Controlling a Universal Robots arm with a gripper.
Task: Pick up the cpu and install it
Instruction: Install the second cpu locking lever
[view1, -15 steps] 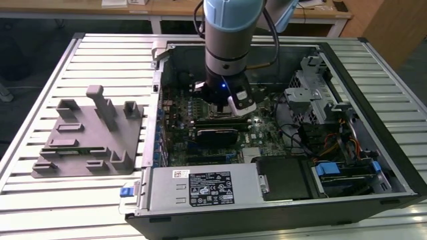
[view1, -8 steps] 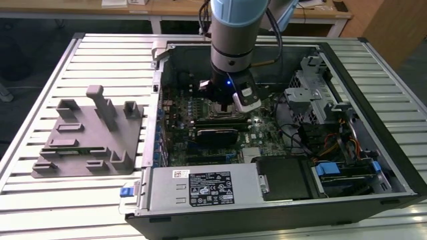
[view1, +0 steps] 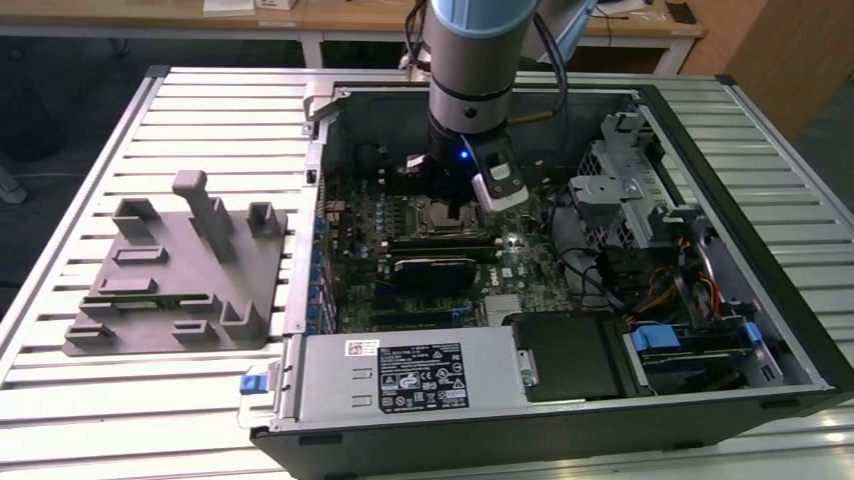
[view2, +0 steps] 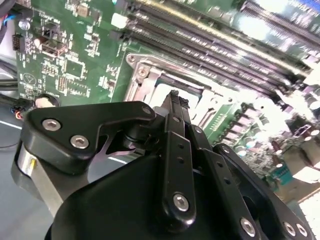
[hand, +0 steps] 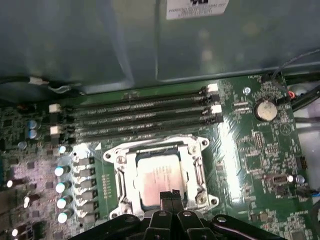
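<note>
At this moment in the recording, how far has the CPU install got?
Done, by the look of it: the cpu lies inside the socket frame on the motherboard. In hand: the tool sits at the chip's edge, fingers together, holding nothing visible. Left: whether it is fully seated cannot be told.

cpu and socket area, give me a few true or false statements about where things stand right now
1. The cpu lies in the metal-framed socket on the motherboard. True.
2. The gripper hangs above the grey fixture tray. False: it is inside the computer case, at the socket.
3. The fixture tray sits outside the case, on the exterior view's left. True.
4. The cpu rests on the fixture tray. False: it is in the socket.
</note>
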